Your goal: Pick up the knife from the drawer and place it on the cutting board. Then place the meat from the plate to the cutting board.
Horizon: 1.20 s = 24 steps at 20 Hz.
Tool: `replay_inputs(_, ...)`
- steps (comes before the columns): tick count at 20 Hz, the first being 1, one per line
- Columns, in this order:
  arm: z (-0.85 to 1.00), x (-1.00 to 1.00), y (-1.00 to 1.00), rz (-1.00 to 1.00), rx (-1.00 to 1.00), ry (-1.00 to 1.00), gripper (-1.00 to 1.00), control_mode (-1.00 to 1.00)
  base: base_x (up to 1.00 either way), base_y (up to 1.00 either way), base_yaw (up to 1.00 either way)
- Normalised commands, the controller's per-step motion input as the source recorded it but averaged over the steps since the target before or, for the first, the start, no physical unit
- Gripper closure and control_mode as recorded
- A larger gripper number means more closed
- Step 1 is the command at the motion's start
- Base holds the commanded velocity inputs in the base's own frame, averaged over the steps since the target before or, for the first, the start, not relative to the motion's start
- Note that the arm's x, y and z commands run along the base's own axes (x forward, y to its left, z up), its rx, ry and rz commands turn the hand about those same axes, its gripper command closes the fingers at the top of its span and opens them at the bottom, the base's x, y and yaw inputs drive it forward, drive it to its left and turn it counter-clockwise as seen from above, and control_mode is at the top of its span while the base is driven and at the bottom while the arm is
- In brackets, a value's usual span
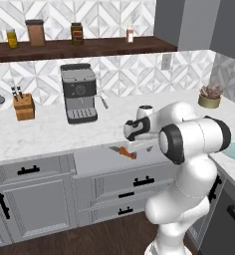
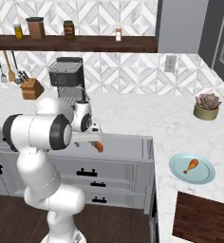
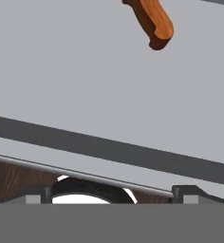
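Observation:
The drawer [image 1: 94, 160] stands pulled open under the counter, and its light-grey inside also shows in the hand view [image 3: 61, 71]. The knife [image 1: 123, 151] lies in it, its orange-brown handle [image 3: 154, 21] near the top of the hand view. My gripper [image 1: 139, 144] hangs open just above the drawer, beside the knife's handle [image 2: 98, 146], with nothing between the fingers [image 3: 35, 197]. The meat [image 2: 191, 165] lies on the pale plate [image 2: 206, 175] on the right counter. The dark cutting board [image 2: 204, 218] lies in front of the plate.
On the back counter stand a coffee machine [image 1: 79, 94] and a knife block [image 1: 24, 107], with a potted plant [image 2: 206, 107] at the far right. Jars line the shelf [image 1: 89, 47]. Closed drawers [image 1: 134, 184] sit below the open one.

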Motion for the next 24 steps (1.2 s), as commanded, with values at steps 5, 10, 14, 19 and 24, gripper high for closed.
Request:
replay_inputs(5,-0.41,0.17,0.00,-0.07,0.00,0.00,-1.00,-1.00,0.00,0.00,0.00)
replay_inputs(10,-0.35,0.26,0.04,-0.06,0.00,0.00,-1.00,-1.00,0.00,0.00,0.00)
replay_inputs(14,-0.40,0.36,0.07,-0.05,0.00,0.01,-1.00,-1.00,0.00,0.00,0.00)
replay_inputs(19,-0.47,0.13,0.00,-0.02,-0.01,0.05,-1.00,-1.00,0.00,0.00,0.00)
replay_inputs(24,-0.35,-0.22,0.00,0.00,-0.01,0.12,-1.00,-1.00,0.00,0.00,0.00)
